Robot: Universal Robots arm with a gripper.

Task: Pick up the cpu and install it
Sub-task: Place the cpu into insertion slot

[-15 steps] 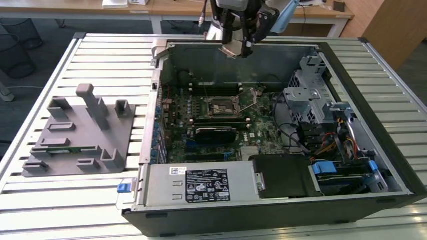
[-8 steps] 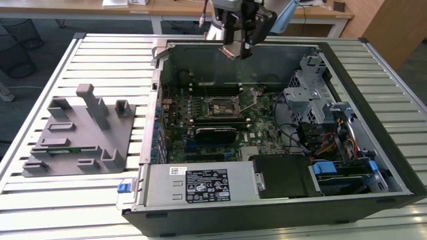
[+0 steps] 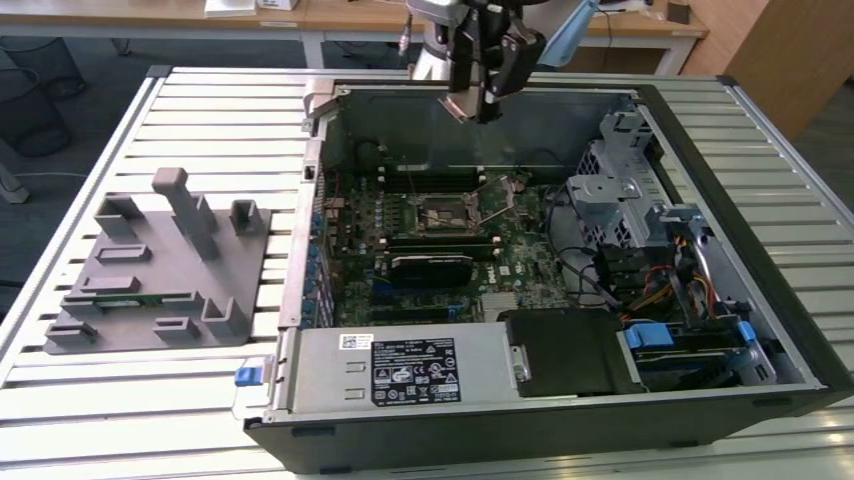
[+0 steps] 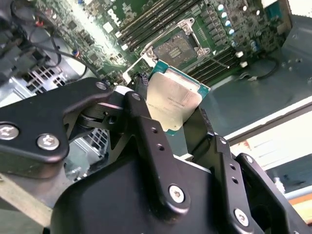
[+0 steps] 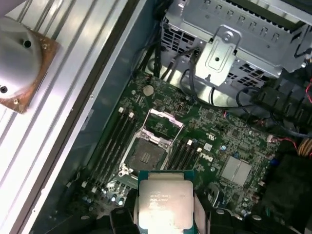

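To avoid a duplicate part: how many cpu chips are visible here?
1. The cpu chip is held in the gripper over the open case; the socket looks empty.

A pale slatted metal tabletop [image 3: 200, 110] stands on dark blue-grey carpet floor [image 3: 174, 52]. Beyond the tabletop's far edge runs a light wooden desk [image 3: 334, 14]. Off its far corners are a wire waste bin [image 3: 30, 100] at the exterior view's left and a brown wooden panel [image 3: 787, 50] at the exterior view's right.
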